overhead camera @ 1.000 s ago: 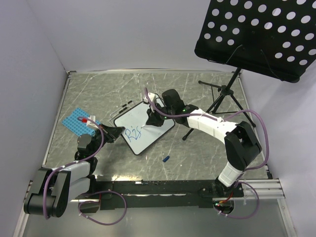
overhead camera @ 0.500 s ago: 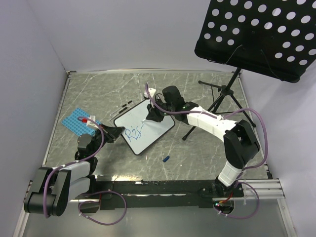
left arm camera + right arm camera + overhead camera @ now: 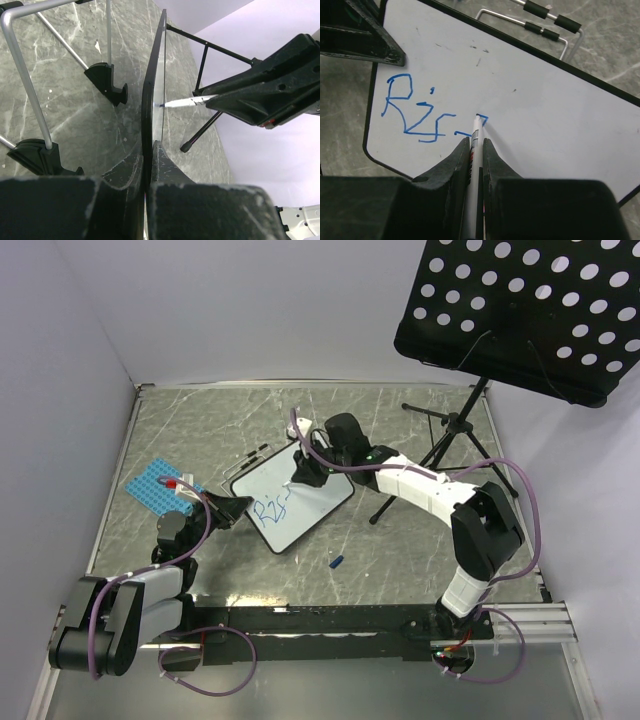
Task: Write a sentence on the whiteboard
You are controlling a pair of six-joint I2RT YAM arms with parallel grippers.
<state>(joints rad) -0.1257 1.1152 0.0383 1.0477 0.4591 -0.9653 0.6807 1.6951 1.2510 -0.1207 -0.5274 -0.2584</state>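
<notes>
The whiteboard (image 3: 318, 502) lies tilted on the table; its left edge is pinched in my left gripper (image 3: 240, 507), which is shut on the black frame (image 3: 150, 95) seen edge-on between the fingers (image 3: 148, 150). My right gripper (image 3: 303, 475) hangs over the board, shut on a white marker (image 3: 475, 142) whose tip touches the white surface (image 3: 545, 115). The sentence (image 3: 415, 112) reads roughly "Ris" in blue, with a short dash and a small fresh angle at the tip. In the top view the writing (image 3: 270, 508) sits at the board's left end.
The black perforated music-stand tray (image 3: 520, 310) overhangs the far right, its tripod legs (image 3: 450, 430) on the table behind my right arm. A blue studded plate (image 3: 155, 485) lies left. A small blue cap (image 3: 337, 562) lies near the board's front. A wire frame with black sleeves (image 3: 540, 15) sits behind the board.
My right gripper has shifted slightly toward the far left with the marker, and a dash and small stroke have been added after the first letters. The left gripper has held still.
</notes>
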